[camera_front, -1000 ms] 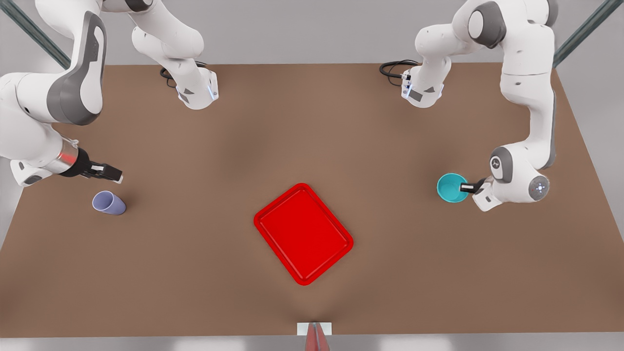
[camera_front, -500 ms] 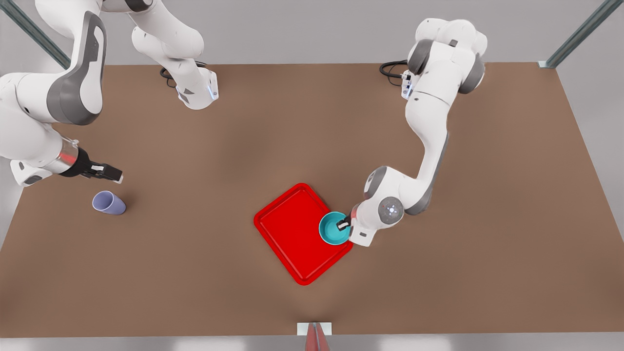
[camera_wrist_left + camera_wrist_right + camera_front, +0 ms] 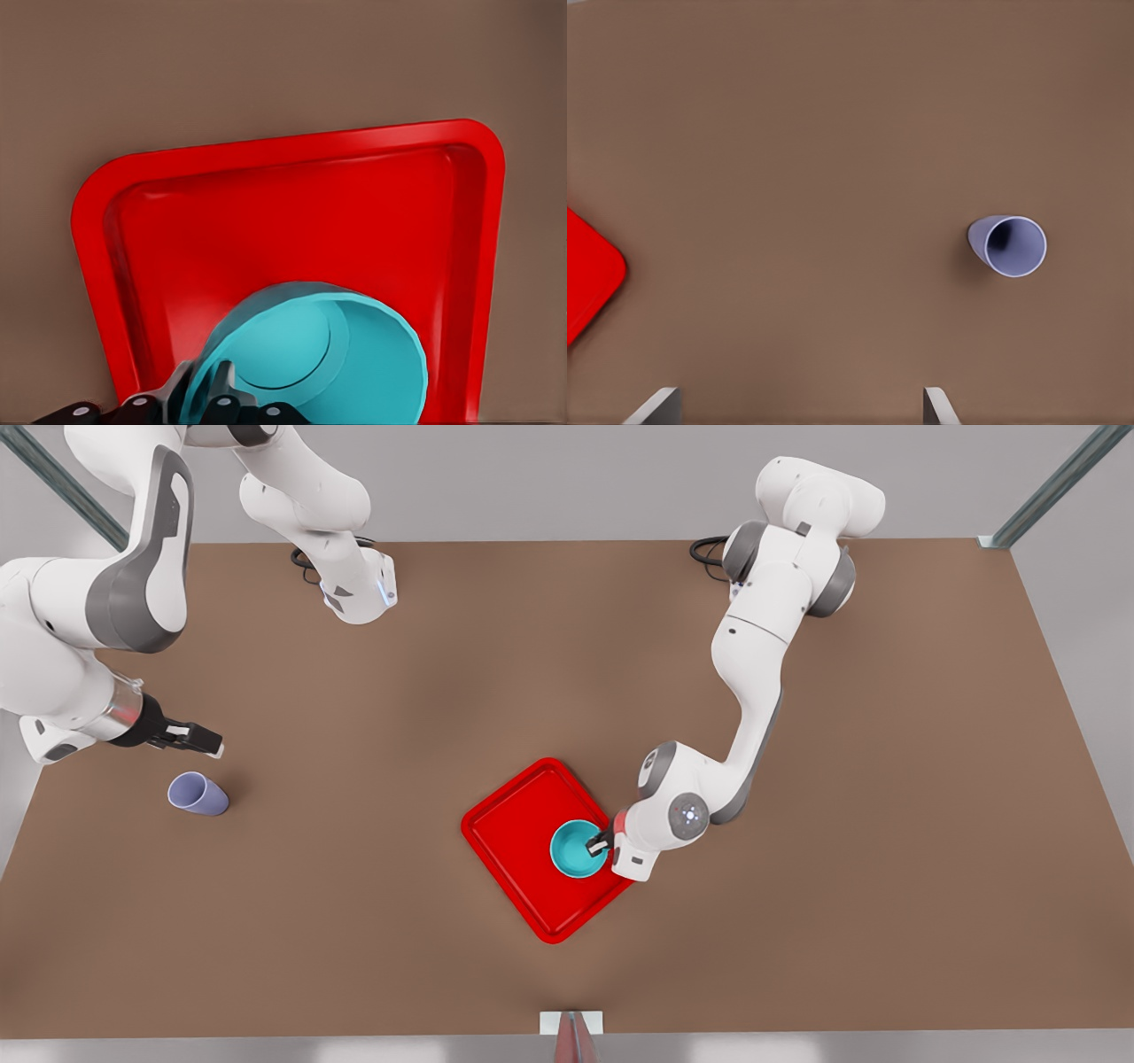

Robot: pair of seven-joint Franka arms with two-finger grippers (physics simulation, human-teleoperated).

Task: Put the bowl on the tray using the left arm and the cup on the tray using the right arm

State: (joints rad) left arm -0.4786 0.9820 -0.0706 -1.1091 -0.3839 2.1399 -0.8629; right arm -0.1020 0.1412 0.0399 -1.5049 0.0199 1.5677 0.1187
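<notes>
The left gripper (image 3: 604,842) is clamped on the rim of the bowl (image 3: 576,849), holding it over the tray (image 3: 514,841) toward the front view's right side; whether it touches the floor is unclear. Lowering and release seem next. The right gripper (image 3: 202,739) waits, fingers spread, near the upright cup (image 3: 197,793), well apart from the tray, with bare table (image 3: 354,886) between and nothing in the way.

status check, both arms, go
Left gripper shut on bowl, over tray. Right gripper open, waiting near cup on table. Nothing in the way.
</notes>
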